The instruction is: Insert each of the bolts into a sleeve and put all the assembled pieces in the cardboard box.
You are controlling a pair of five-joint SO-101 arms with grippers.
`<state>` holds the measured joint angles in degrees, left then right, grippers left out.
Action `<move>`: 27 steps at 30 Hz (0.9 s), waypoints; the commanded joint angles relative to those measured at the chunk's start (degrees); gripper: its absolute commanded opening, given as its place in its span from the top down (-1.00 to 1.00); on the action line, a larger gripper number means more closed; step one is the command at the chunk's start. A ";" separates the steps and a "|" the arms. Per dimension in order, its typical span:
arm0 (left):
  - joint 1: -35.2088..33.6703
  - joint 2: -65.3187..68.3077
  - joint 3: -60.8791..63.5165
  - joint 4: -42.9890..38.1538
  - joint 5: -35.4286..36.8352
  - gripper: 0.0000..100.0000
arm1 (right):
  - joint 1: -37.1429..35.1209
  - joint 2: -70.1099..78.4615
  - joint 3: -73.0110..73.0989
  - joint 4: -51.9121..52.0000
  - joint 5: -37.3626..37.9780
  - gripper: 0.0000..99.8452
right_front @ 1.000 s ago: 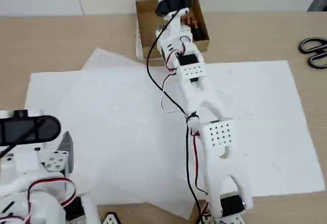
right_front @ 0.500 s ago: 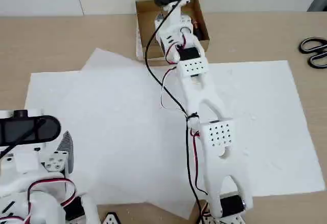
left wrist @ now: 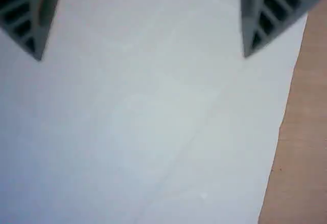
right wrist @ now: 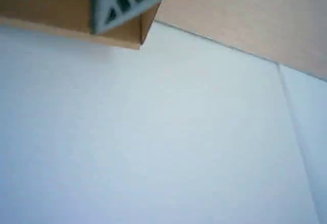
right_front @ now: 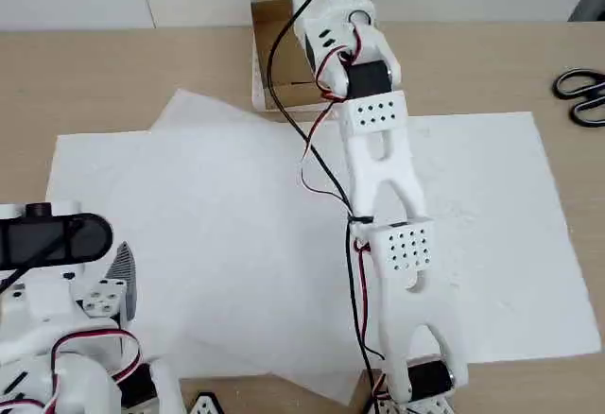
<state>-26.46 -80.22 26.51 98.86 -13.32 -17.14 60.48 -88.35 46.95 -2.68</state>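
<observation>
At twelve o'clock on the surface (right_front: 123, 64), the cardboard box (right_front: 272, 64) sits just beside the right pincer (right wrist: 125, 1), state indeterminable, so that arm is judged far nearer than the left pincer (left wrist: 142, 54), spread over white paper (right_front: 189, 225) at eight o'clock.

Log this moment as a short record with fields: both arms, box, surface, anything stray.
Right arm: stretched over the white paper, its end above the cardboard box
Left claw: open, empty, above the paper
Box: at the far edge of the table, inside mostly hidden by the arm
Stray: scissors on bare table, off the paper
</observation>
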 commanded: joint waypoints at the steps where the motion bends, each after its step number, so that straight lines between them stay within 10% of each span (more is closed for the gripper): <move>1: 0.00 -0.18 0.13 -0.88 -0.09 0.53 | 0.48 -1.63 -8.53 6.29 0.35 0.67; 14: 0.09 -0.18 0.31 -0.88 -0.09 0.53 | 0.22 -26.86 -8.00 50.42 0.53 0.67; 27: 0.09 -0.18 0.31 -0.88 0.09 0.53 | 2.33 -44.79 -6.77 51.91 0.62 0.67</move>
<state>-26.46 -80.22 26.77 98.86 -13.32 -15.03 21.36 -94.42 98.20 -2.68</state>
